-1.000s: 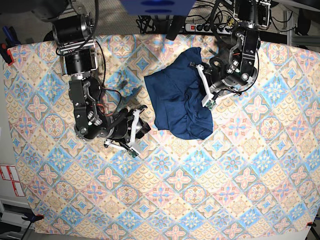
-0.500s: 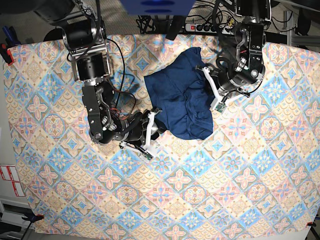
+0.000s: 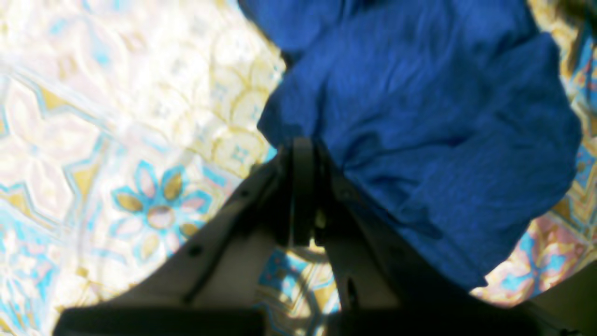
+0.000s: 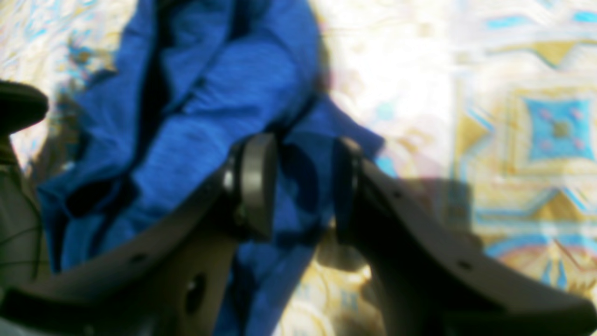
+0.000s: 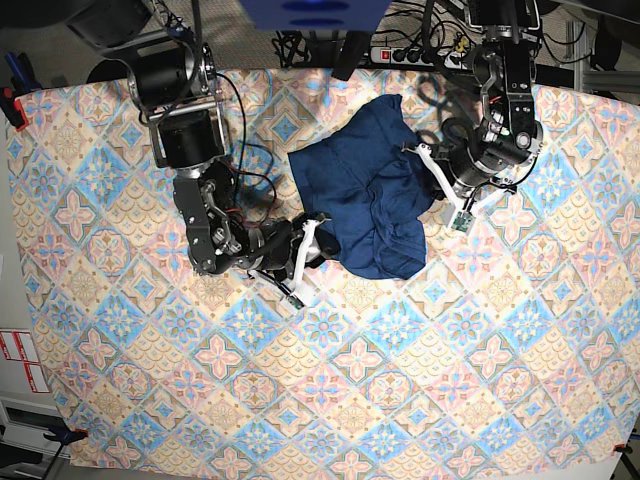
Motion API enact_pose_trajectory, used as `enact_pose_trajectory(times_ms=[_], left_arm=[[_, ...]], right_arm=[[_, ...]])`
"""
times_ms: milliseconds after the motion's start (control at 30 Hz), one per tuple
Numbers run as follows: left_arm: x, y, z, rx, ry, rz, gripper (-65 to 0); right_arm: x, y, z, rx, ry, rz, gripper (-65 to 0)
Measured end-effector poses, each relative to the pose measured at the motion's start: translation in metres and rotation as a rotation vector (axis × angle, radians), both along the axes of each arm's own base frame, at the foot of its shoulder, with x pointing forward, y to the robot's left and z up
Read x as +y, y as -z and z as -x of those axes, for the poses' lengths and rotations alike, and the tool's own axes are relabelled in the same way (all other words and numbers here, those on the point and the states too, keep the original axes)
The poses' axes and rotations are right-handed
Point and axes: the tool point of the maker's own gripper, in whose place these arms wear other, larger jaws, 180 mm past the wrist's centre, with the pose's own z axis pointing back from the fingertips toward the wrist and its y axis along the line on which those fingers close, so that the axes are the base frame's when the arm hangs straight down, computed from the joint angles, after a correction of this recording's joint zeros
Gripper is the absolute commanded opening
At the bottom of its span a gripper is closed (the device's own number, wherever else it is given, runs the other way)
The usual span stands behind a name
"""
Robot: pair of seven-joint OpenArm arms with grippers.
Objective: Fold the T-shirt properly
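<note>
The dark blue T-shirt [image 5: 355, 195] lies crumpled on the patterned cloth at the upper middle of the base view. My left gripper [image 5: 420, 155] is at its right edge. In the left wrist view this gripper [image 3: 303, 144] is shut, with the T-shirt's [image 3: 419, 116] edge bunched at its fingertips. My right gripper [image 5: 315, 232] is at the shirt's lower left edge. In the right wrist view it [image 4: 301, 182] stands open, with a fold of the T-shirt [image 4: 210, 93] lying between its fingers [image 4: 254, 182].
A patterned tablecloth [image 5: 400, 380] covers the whole table. A power strip [image 5: 410, 55] with cables runs along the back edge, beside a blue object [image 5: 315, 12]. A red clamp [image 5: 10, 100] sits at the left edge. Both arm bases stand at the back corners.
My right arm has edged closer to the shirt's lower left edge. My left arm has shifted a little to the right and stayed shut.
</note>
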Motion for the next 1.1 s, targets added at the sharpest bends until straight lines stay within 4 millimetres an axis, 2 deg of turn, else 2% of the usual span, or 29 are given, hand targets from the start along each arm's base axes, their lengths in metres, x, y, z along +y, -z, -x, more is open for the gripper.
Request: enact_pose_trajectory(times_ms=[267, 633, 767, 900, 1000, 1100], left_arm=[[0.000, 0.000, 0.000, 0.001, 0.000, -0.001, -65.0], [0.000, 0.000, 0.000, 0.002, 0.000, -0.001, -65.0], [0.000, 0.000, 0.000, 0.002, 0.000, -0.001, -65.0], [0.000, 0.000, 0.000, 0.002, 0.000, -0.001, -65.0], [0.000, 0.000, 0.000, 0.002, 0.000, -0.001, -65.0], [0.000, 0.000, 0.000, 0.002, 0.000, -0.001, -65.0]], right_arm=[[0.003, -0.006, -0.009, -0.011, 0.000, -0.008, -45.2], [0.003, 0.001, -0.004, 0.012, 0.002, -0.009, -44.9], [0.003, 0.000, -0.005, 0.012, 0.000, -0.008, -41.3], [0.004, 0.000, -0.005, 0.012, 0.000, -0.008, -40.5], [0.006, -0.005, -0.006, 0.015, 0.016, -0.042, -40.6], [0.016, -0.018, -0.010, 0.026, 0.047, -0.142, -40.6]])
